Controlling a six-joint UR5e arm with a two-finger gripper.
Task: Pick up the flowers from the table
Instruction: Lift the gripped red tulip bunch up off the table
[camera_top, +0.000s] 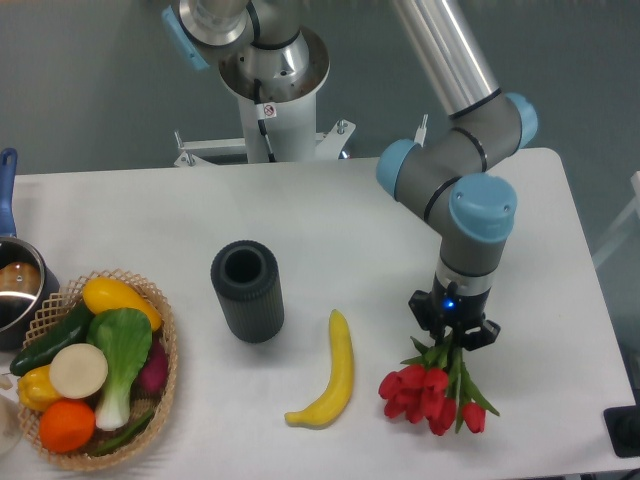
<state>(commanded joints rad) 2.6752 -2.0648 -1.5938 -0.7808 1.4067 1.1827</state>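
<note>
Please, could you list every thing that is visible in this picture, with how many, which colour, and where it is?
flowers: one bunch, red tulips with green stems, front right, stems in the gripper
banana: one, yellow, front centre, left of the flowers
cylinder: one, dark grey, hollow, upright, centre left
basket: one, tan wicker, front left, holding yellow, green, orange, white and purple produce
pot: one, metal with blue handle, left edge, partly cut off
table: one, white, under everything
gripper: one, black, closed on the flower stems, below the grey and blue arm
</note>
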